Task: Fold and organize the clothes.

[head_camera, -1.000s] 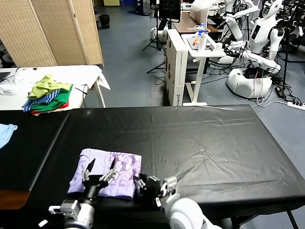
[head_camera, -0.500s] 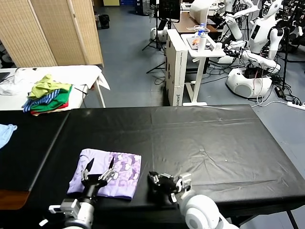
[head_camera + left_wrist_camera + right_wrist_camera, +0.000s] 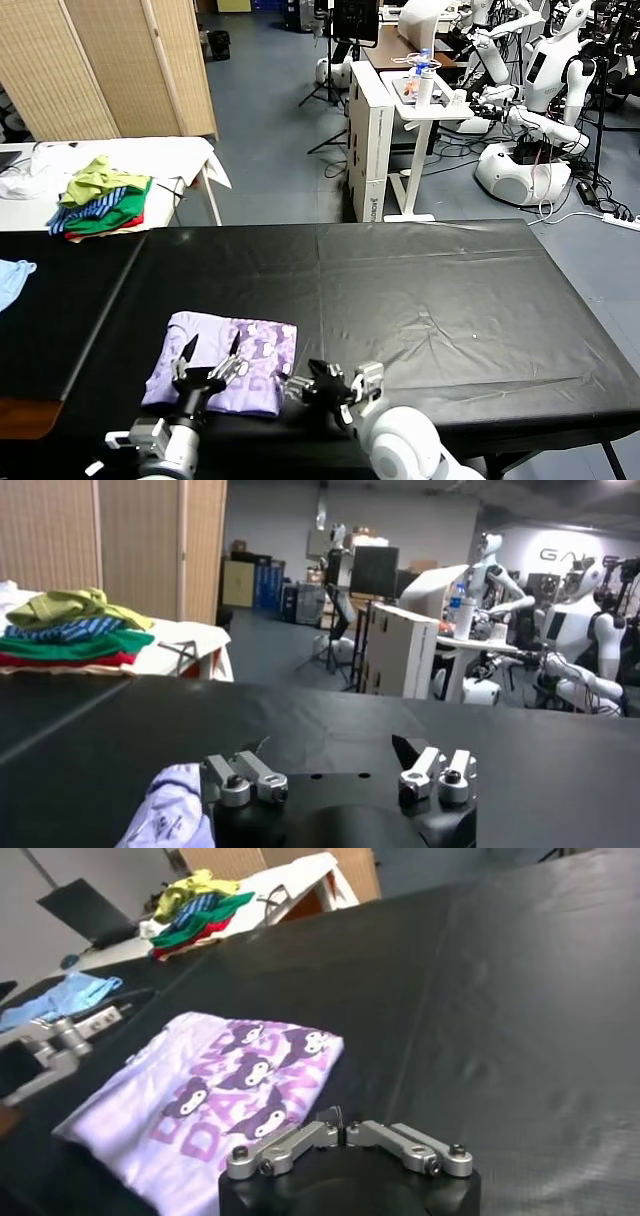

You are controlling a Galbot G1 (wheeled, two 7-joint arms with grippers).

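Observation:
The pale lavender T-shirt (image 3: 225,360) lies folded flat near the front edge of the black table (image 3: 430,290), purple print face up. My left gripper (image 3: 212,350) hovers over the shirt's near half, open and empty, its fingers pointing up and away. My right gripper (image 3: 298,385) is open and empty, low over the table just beside the shirt's right edge. The right wrist view shows the shirt (image 3: 230,1088) ahead of my open right gripper (image 3: 343,1120). The left wrist view shows my open left gripper (image 3: 335,758) and a corner of the shirt (image 3: 170,810).
A pile of green, yellow, striped and red clothes (image 3: 100,195) sits on a white table at the back left. A light blue cloth (image 3: 12,278) lies at the far left edge. A white cabinet (image 3: 375,140) and other robots (image 3: 545,110) stand behind the table.
My right gripper drew away to the right, then came back to the shirt's right edge, and is opening. The left gripper and the shirt have not moved.

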